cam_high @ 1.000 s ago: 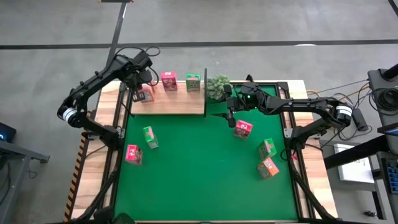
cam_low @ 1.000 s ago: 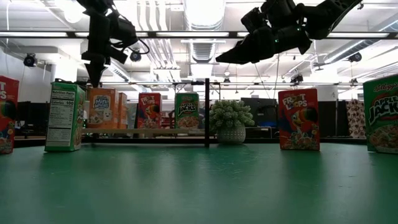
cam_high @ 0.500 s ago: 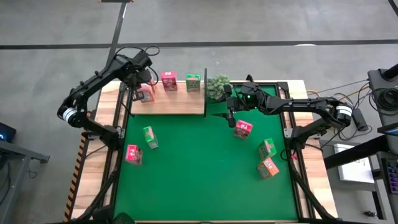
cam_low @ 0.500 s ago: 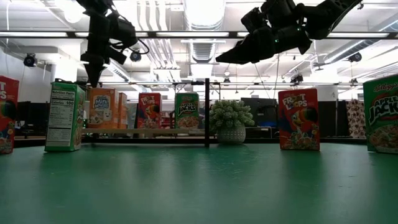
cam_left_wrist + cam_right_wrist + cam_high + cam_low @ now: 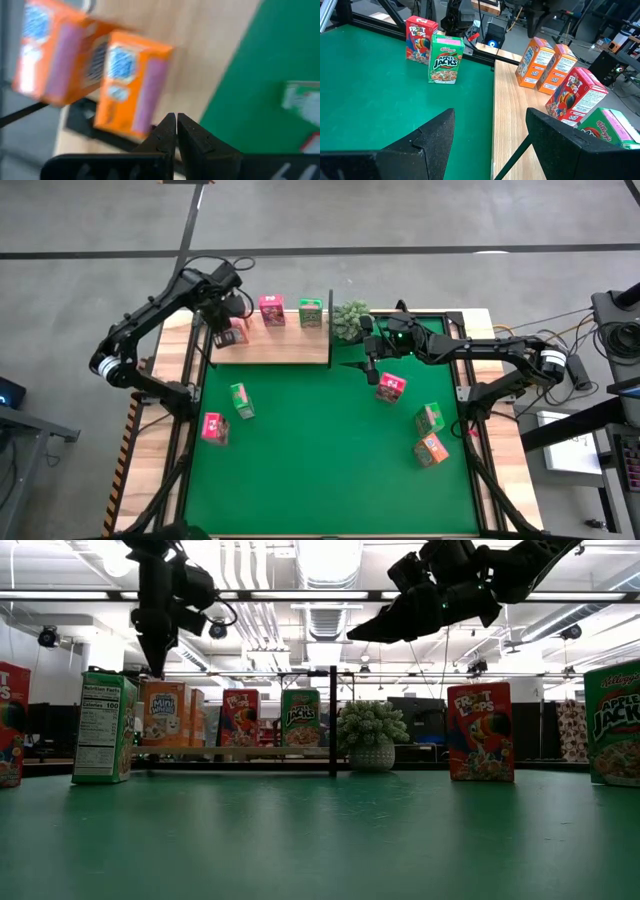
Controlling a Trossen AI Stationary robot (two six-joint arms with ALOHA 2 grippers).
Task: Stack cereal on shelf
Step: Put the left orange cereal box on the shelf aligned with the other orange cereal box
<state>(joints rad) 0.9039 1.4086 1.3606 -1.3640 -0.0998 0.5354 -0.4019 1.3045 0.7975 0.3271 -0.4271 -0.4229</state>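
The left gripper (image 5: pixel 224 314) hangs clenched and empty above the left end of the shelf (image 5: pixel 290 348), over the 2 orange boxes (image 5: pixel 231 331) that stand side by side there. Over the last second it has moved a little without rising; in the left wrist view its fingertips (image 5: pixel 170 125) are pressed together, with the orange pair just beyond. That suggests the placing on that end is finished and this arm is free to fetch again. Further right on the shelf stand 1 red box (image 5: pixel 271 310) and 1 green box (image 5: pixel 311 312), so 4 of 9 are up. The right gripper (image 5: pixel 372 372) has not moved: it hovers off the shelf's right end, fingers spread and holding nothing, near a second red box (image 5: pixel 390 387) on the mat (image 5: pixel 320 460). In front of the shelf, 5 boxes remain on the mat: green (image 5: pixel 241 400) and red (image 5: pixel 213 428) to the left, and green (image 5: pixel 430 418) and orange (image 5: pixel 432 449) well to the right.
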